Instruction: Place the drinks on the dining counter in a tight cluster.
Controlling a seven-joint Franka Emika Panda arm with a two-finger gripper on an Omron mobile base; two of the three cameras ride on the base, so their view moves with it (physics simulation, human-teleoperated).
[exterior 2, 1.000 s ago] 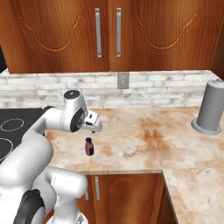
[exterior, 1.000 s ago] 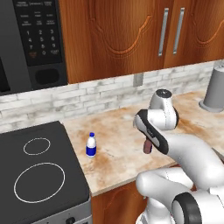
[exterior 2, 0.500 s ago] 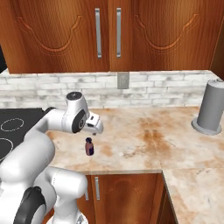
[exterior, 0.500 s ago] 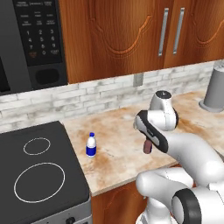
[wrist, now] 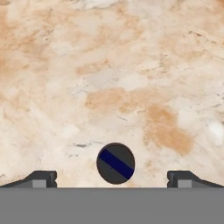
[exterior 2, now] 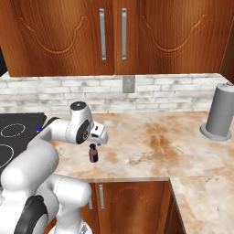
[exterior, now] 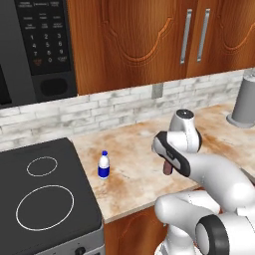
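Arm a little lower than before, end effector (wrist: 112, 178) spread wide above dark bottle (wrist: 115, 163), arm half hiding it

Colours and patterns, bench with stove.
Bench (exterior: 134, 149): beige stone marbled with rust blotches. Backsplash (exterior 2: 160, 93): whitish-grey brick. Cabinets (exterior 2: 164, 36): reddish-brown wood, silver handles. Small bottle (exterior: 103, 165): clear, blue label, blue cap. Short bottle (exterior 2: 93, 153): dark brown; its top, hand view, dark with a blue stripe. Canister (exterior 2: 220, 112): plain grey. Stove (exterior: 40, 199): black, white rings.
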